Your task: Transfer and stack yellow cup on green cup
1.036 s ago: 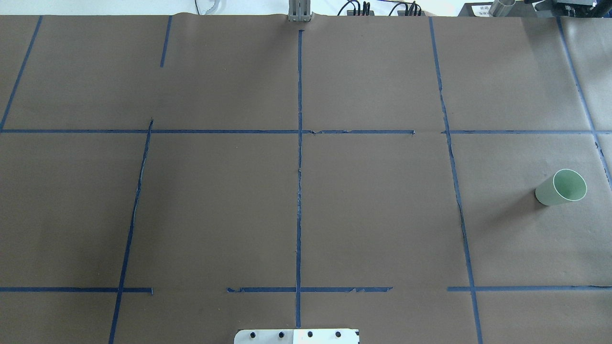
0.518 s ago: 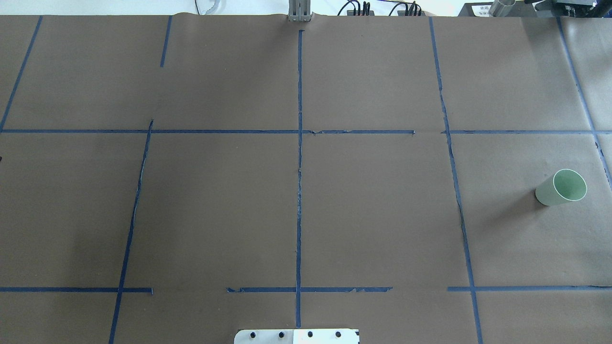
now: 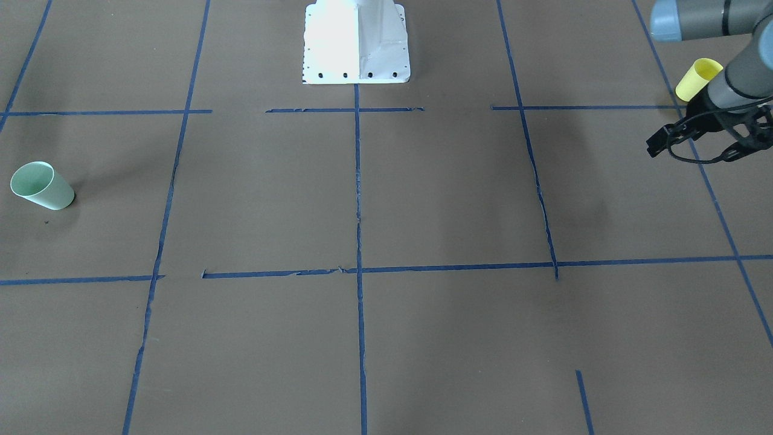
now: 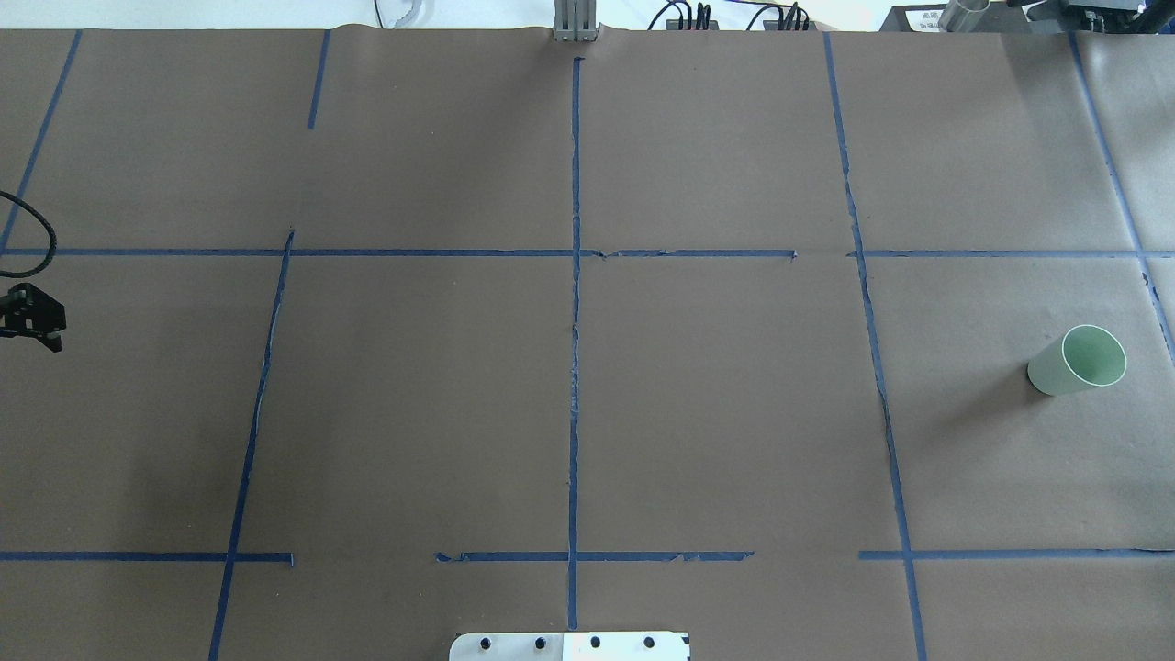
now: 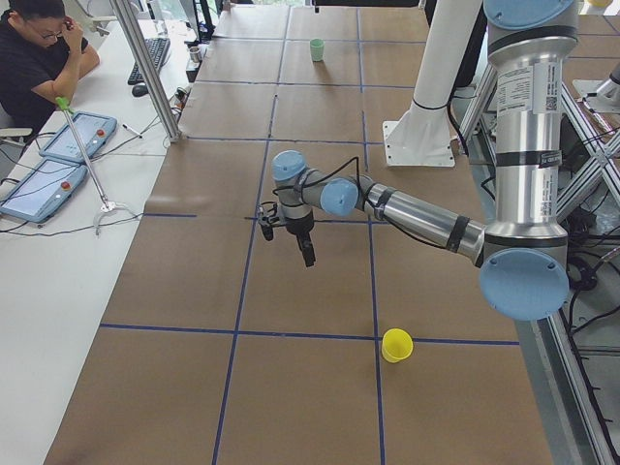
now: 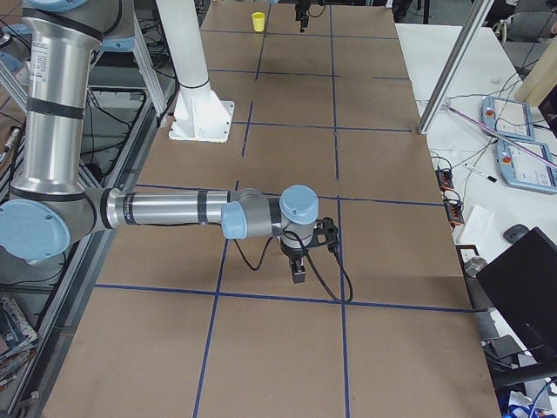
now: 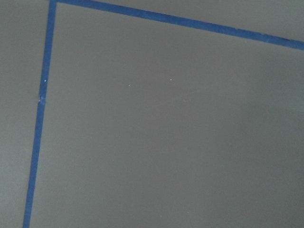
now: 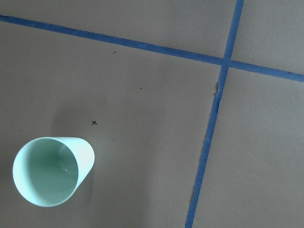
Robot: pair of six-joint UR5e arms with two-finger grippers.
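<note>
The yellow cup [image 5: 396, 345] stands upright and alone on the brown table near my left end, also seen in the front view [image 3: 694, 80] partly behind my left arm. My left gripper [image 5: 306, 254] hangs pointing down above the table, apart from that cup; it is open. The green cup [image 4: 1079, 360] stands upright near the right end, and the right wrist view has it [image 8: 47, 171] at its lower left. My right gripper [image 6: 298, 270] hovers over the table there, shown in the exterior right view, and it is open.
Blue tape lines [image 4: 575, 321] divide the brown paper into squares. The white robot base [image 3: 356, 42] sits at the near middle edge. A person sits at a side desk with tablets [image 5: 58, 155] beyond the table's far edge.
A black part of my left wrist and its cable have come into the overhead view at the left edge. The green cup has not moved.
</note>
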